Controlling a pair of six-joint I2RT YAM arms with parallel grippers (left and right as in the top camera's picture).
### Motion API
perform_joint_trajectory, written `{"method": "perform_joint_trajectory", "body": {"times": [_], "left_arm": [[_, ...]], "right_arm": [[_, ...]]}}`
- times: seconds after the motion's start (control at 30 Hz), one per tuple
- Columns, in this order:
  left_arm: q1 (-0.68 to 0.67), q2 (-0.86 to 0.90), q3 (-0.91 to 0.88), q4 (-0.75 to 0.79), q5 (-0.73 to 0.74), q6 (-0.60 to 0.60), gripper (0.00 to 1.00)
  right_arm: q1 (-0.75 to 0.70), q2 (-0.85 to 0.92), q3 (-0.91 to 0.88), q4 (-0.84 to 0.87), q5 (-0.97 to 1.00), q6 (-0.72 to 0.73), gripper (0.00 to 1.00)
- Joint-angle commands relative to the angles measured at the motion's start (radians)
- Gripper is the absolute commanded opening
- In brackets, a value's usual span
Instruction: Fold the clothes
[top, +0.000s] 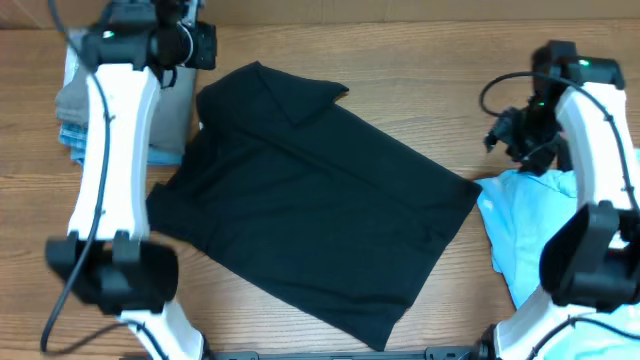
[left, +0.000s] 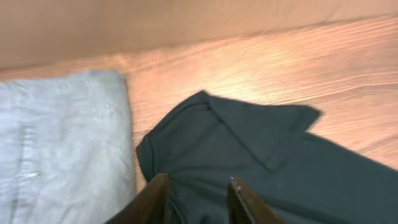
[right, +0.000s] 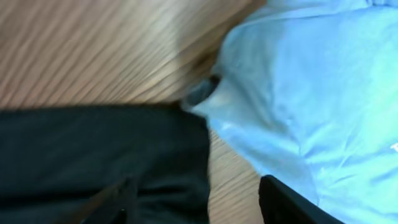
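The black shirt (top: 320, 210) lies spread diagonally across the middle of the table, neck toward the left. In the left wrist view a sleeve (left: 261, 134) shows just beyond my fingers. My left gripper (top: 198, 48) hovers open and empty over the shirt's back-left corner (left: 198, 190). The light blue tee (top: 520, 225) lies crumpled at the right and touches the black shirt's right corner (right: 106, 155). My right gripper (top: 507, 133) is open and empty, with its fingers (right: 199, 199) straddling the shirt's edge and the tee (right: 311, 93).
A stack of folded grey and blue garments (top: 75, 110) sits at the back left, beside the shirt; its grey top piece shows in the left wrist view (left: 62, 143). Bare wooden table (top: 430, 90) lies behind the shirt.
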Motion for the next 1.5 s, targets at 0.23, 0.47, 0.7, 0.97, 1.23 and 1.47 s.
{"method": "perform_joint_trajectory", "body": {"times": [0.23,0.47,0.7,0.97,1.23,1.47], "left_arm": [[-0.073,-0.192,0.019,-0.298,0.026,-0.020,0.49],[-0.078,-0.192,0.019,-0.354,0.026,-0.048,0.50],[-0.078,-0.192,0.019,-0.391,0.026,-0.058,0.51],[-0.078,-0.192,0.019,-0.407,0.026,-0.058,0.57],[-0.078,-0.192,0.019,-0.408,0.026,-0.058,0.70],[-0.078,-0.192,0.019,-0.415,0.026,-0.058,0.72]], "right_arm": [[-0.108,0.171,-0.134,0.138,-0.108,-0.028,0.85],[-0.134,0.171,-0.328,0.333,-0.050,0.025,0.26],[-0.337,0.064,-0.220,0.233,0.002,0.028,0.25],[-0.417,-0.065,-0.209,0.217,-0.502,-0.277,0.69],[-0.235,-0.059,-0.286,0.251,-0.416,-0.246,0.74],[-0.168,-0.058,-0.488,0.400,-0.360,-0.184,0.74]]}}
